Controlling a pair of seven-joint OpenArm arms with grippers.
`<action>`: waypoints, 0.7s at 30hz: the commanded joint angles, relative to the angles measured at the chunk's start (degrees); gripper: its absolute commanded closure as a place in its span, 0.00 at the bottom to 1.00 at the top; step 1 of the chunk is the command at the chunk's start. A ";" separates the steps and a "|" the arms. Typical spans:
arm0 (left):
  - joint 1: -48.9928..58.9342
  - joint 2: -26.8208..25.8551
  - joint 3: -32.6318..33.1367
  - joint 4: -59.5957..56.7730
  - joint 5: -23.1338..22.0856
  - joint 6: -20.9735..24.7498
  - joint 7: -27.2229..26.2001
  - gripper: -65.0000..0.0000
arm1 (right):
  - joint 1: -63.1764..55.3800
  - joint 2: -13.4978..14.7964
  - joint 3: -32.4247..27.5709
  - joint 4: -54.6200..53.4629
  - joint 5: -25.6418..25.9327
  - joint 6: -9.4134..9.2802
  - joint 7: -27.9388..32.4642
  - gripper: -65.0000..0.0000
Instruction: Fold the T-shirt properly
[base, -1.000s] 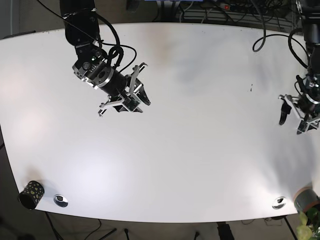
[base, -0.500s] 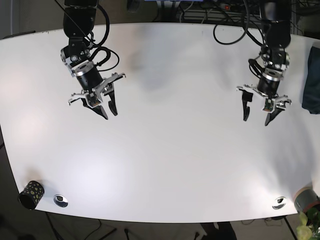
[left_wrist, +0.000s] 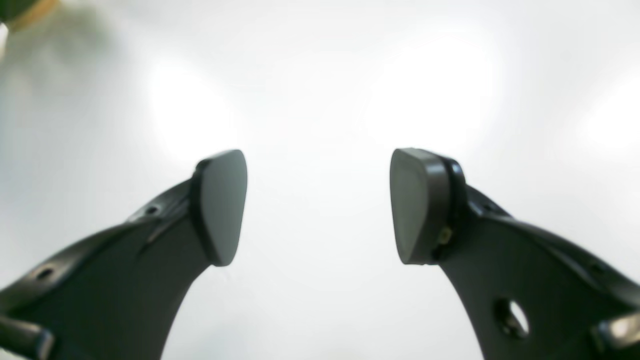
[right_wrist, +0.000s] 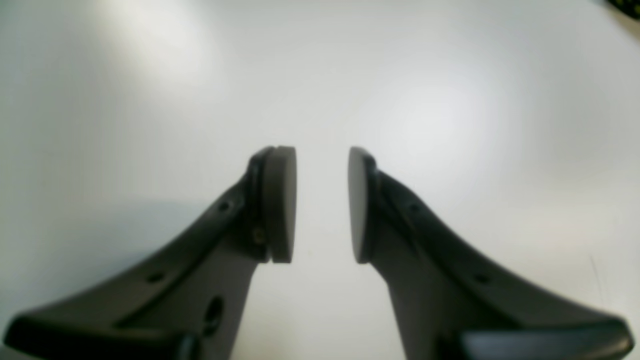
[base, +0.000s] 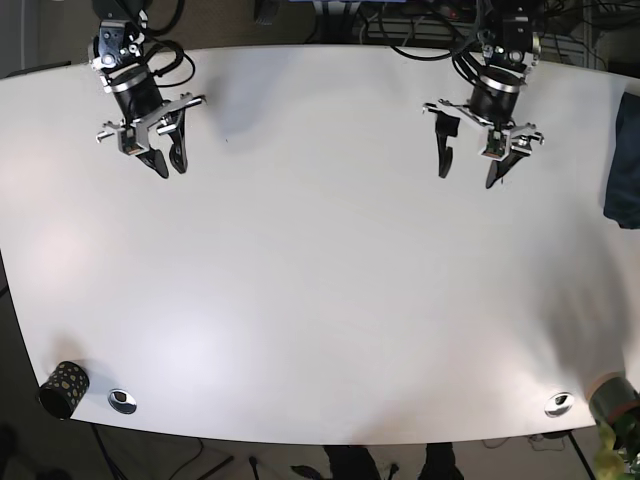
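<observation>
1. My left gripper (base: 469, 166) hangs over the glossy white table (base: 320, 300), jaws spread wide, empty.
2. My right gripper (base: 168, 161) points down, narrowly parted, empty.
3. The dark shirt (base: 624, 160) lies at the table's edge.

A white worktop (base: 320, 300) carries a dark speckled cup (base: 62, 389) at its near corner, well away from the right pincer (base: 168, 162). Just beside the cup lies a small metal disc (base: 122, 401). Another disc (base: 559, 404) lies far below the left pincer (base: 467, 170), near a grey pot (base: 612, 398).
</observation>
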 joint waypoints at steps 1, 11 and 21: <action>2.84 0.94 -0.17 3.95 -0.30 0.31 -0.25 0.37 | -1.86 1.14 0.02 1.72 3.37 0.48 1.68 0.74; 19.37 3.67 -0.17 8.17 -0.74 0.31 1.16 0.37 | -12.67 0.88 0.11 1.90 5.13 0.65 2.12 0.75; 32.20 5.69 -0.43 11.77 -0.83 0.48 1.33 0.37 | -23.75 0.53 -0.24 2.42 5.13 0.92 2.21 0.75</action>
